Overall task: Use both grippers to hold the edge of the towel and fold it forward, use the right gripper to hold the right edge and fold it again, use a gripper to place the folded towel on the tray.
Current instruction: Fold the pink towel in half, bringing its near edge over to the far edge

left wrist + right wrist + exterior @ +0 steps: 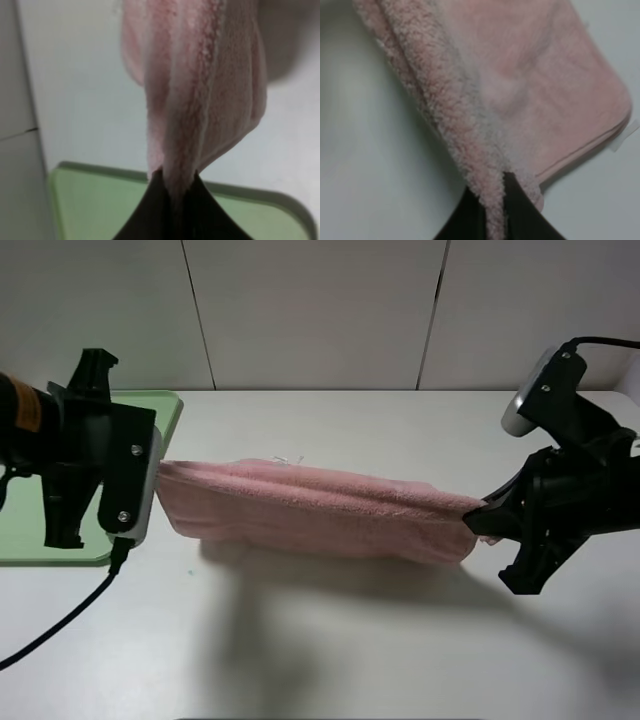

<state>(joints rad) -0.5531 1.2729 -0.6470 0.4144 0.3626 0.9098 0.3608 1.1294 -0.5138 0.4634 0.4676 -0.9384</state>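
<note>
In the high view, the left hand is clenched on one end of the towel and the right hand is clenched on the other end. The pink cloth runs as a long, gathered band from hand to hand, sagging a little in the middle, with its shadow on the counter below. The tray lies under and behind the left hand, on the side away from the right hand.

In the left wrist view, the left hand has its dark jaws pinched together on a bunch of towel, which spreads away from it in plush folds. The green tray sits just beneath the hand, and the pale counter lies beyond it.

In the right wrist view, the right hand grasps the towel at its fluffy border, jaws closed on the cloth. Past the hand the towel widens into a flat layer, and its stitched hem rounds a corner over the counter.
</note>
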